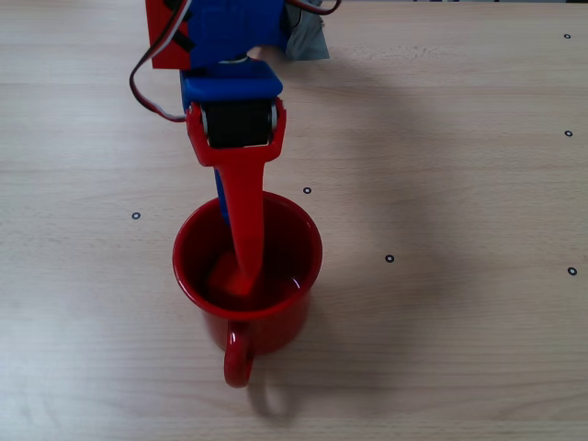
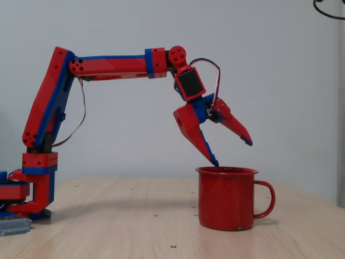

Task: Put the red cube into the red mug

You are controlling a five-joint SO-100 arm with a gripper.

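The red mug [image 1: 248, 276] stands upright on the pale wood tabletop [image 1: 441, 322], and everything else is best placed against it. In the fixed view from above, the mug's handle [image 1: 238, 360] points toward the bottom of the picture, and its glossy red inside is open to the camera; the long red finger of the pincer [image 1: 241, 266] runs down over the far rim and ends inside the mouth. A slightly paler, rounded red patch [image 1: 223, 273] lies on the mug's floor just beside the fingertip, which may be the red cube, but red on red makes its edges too faint to be sure. From this angle the two fingers overlap, so their spread cannot be read. The fixed view from the side supplies that: the pincer [image 2: 233, 152] is released, its jaws spread wide, one finger tip dipping to the mug's [image 2: 226, 198] rim and the other held up and out above the handle [image 2: 265, 199] side, clear of the mug. Nothing sits between the fingers. This side view hides the mug's interior entirely, so it tells nothing of the cube. It does show the red and blue arm [image 2: 113, 66] arching over from its base [image 2: 32, 189], well to the left of the mug.
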